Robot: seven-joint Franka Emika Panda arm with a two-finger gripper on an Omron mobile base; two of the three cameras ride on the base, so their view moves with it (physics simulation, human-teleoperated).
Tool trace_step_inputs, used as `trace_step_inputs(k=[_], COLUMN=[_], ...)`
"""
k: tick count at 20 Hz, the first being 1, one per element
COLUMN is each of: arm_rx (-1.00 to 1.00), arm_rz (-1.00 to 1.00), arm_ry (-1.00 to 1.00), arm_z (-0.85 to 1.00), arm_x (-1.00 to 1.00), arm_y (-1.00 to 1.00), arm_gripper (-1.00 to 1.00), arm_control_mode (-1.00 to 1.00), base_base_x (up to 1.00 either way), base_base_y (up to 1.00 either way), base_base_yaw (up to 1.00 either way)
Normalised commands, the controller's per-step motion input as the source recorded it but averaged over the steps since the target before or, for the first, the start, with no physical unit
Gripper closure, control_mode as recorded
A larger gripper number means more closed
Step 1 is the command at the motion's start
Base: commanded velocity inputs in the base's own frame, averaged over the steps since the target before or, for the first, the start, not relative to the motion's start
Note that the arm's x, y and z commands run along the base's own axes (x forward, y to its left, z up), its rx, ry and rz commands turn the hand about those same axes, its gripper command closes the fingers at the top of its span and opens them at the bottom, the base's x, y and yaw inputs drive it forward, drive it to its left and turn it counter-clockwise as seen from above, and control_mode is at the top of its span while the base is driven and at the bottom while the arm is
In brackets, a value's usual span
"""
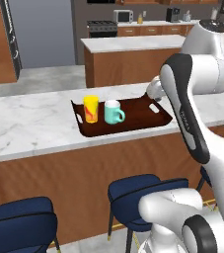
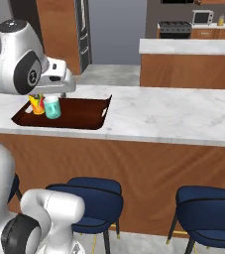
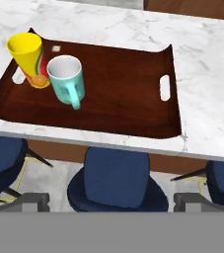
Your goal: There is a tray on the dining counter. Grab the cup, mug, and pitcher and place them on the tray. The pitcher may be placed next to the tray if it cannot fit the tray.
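A dark reddish-brown tray (image 1: 138, 116) (image 2: 79, 116) (image 3: 123, 94) lies on the marble dining counter (image 1: 29, 123) (image 2: 168, 116) (image 3: 207, 89). The yellow cup (image 1: 91, 108) (image 2: 36, 104) (image 3: 27, 57) stands upright at the tray's left end. Right beside it stands the teal mug (image 1: 113, 112) (image 2: 52, 107) (image 3: 66, 79), also on the tray. My gripper (image 3: 111, 201) hangs in front of the counter, short of the tray, and is open, with nothing between its fingers. In the right base view my hand (image 2: 59, 79) only appears to hover just over the cup and mug. The pitcher is out of view.
Blue stools (image 1: 143, 195) (image 2: 91, 196) (image 3: 116, 180) stand along the counter's wood-panelled front. A second marble-topped island (image 1: 128, 44) (image 2: 188, 47) lies behind. Beyond it a back counter carries a microwave (image 1: 124, 16) next to a stove (image 1: 102, 25).
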Motion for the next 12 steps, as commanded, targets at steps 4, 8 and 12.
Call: trace_step_inputs(k=[4,8,12], arm_rx=[0.0,0.02,0.03], arm_rz=[-0.06,-0.07,-0.11], arm_ry=[0.0,0.0,0.0], arm_z=[-0.16,-0.07,-0.15], arm_x=[-0.48,-0.48,-0.41], arm_y=[-0.15,-0.24,-0.13], arm_gripper=[-1.0,-1.0,-1.0], arm_control_mode=[-1.0,-1.0,-1.0], base_base_x=[0.0,0.0,0.0], base_base_y=[0.0,0.0,0.0], base_base_yaw=[0.0,0.0,0.0])
